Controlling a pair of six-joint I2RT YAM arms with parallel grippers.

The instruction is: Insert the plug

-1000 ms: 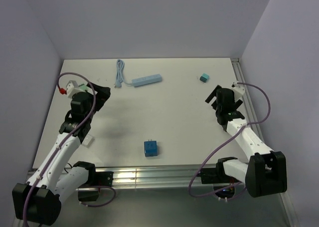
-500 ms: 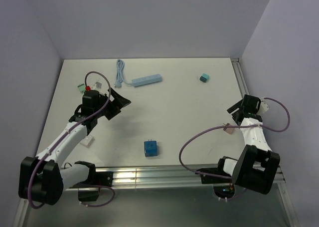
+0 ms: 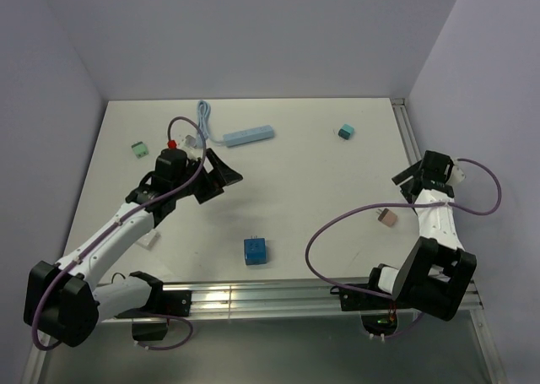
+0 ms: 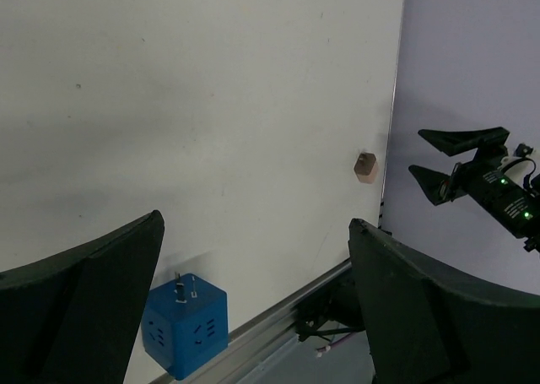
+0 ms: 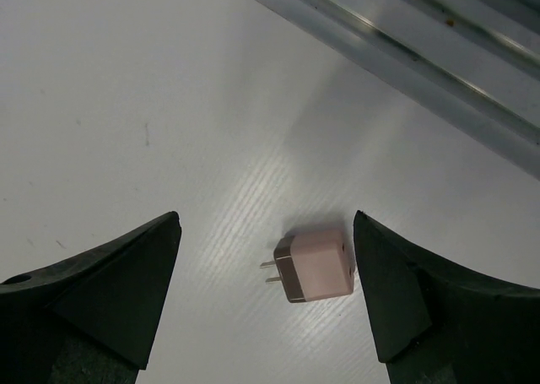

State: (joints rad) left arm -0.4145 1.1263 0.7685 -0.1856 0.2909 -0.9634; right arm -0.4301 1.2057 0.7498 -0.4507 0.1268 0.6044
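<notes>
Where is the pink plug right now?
In the top view the pink plug lies on the table's right side, right of the blue socket cube, beside the open right gripper. The right wrist view frames it between the fingers.

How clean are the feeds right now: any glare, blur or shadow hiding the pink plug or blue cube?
Top external: even light, sharp, pink plug small but unshadowed. Left wrist: dimmer, blue cube sharp, own end effector fingers dark silhouettes at the bottom. Right wrist: pink plug crisp, mild sheen on the table beside it, streaky reflections on the rail.
</notes>
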